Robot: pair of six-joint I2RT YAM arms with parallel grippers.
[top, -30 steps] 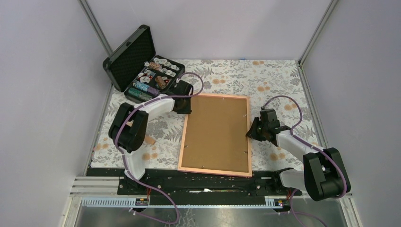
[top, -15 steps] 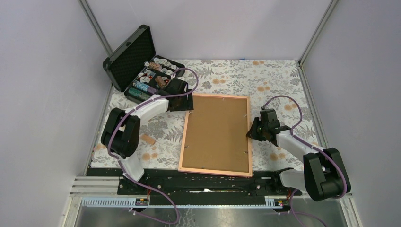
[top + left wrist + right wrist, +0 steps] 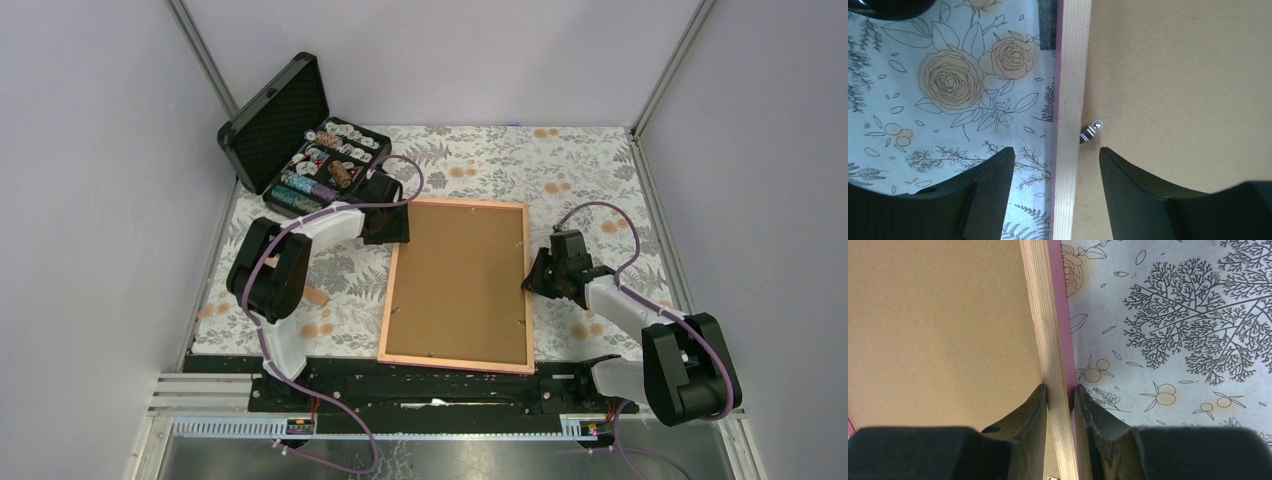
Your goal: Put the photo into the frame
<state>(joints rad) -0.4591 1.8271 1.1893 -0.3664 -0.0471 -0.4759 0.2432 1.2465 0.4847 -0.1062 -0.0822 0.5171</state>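
At the far left, an open black case (image 3: 285,125) of small items sits on the flowered tabletop (image 3: 600,170). My left end effector (image 3: 1053,162) is spread wide, with one finger on either side of the left rail of the frame (image 3: 1071,75), beside a small metal tab (image 3: 1092,131). The frame lies flat between my arms, its brown backing board (image 3: 460,280) facing up. My right end effector (image 3: 1060,395) is narrow, pinching the frame's right rail.

Floral-patterned table (image 3: 600,165) under frame (image 3: 390,300) and open black case (image 3: 272,112)
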